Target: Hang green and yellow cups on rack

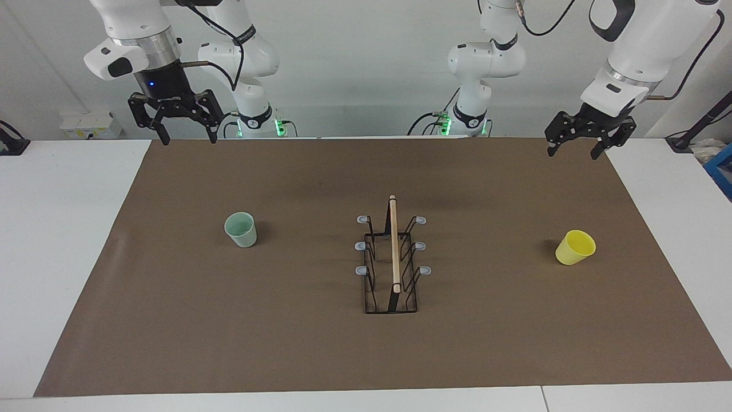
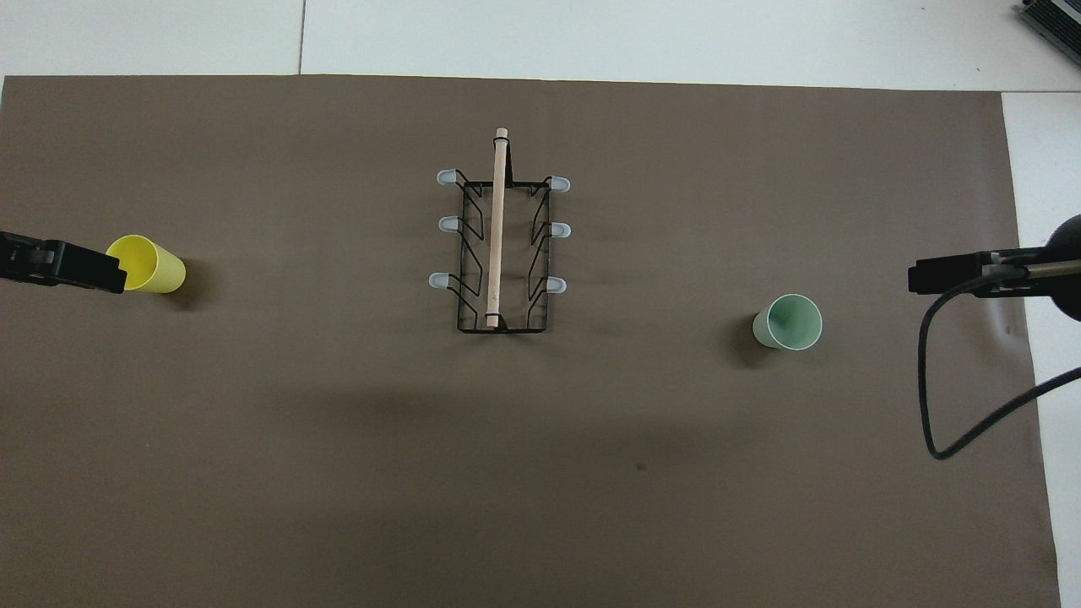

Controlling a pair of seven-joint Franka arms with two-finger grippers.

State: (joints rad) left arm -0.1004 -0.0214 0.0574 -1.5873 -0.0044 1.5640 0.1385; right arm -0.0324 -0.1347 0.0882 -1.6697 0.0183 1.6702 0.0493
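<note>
The pale green cup point(image 1: 240, 229) stands mouth up on the brown mat toward the right arm's end, also in the overhead view point(image 2: 790, 322). The yellow cup point(image 1: 575, 247) stands mouth up toward the left arm's end point(image 2: 150, 264). The black wire rack point(image 1: 392, 257) with its wooden top bar stands in the middle between them point(image 2: 500, 245), all pegs bare. My right gripper point(image 1: 189, 139) hangs open and empty high over the mat's edge at the right arm's end. My left gripper point(image 1: 572, 153) hangs open and empty high over the mat's edge at the left arm's end, well above the yellow cup.
The brown mat point(image 1: 286, 343) covers most of the white table point(image 1: 68, 257). A black cable point(image 2: 937, 405) loops down from the right arm. A blue box edge point(image 1: 721, 171) sits at the left arm's end of the table.
</note>
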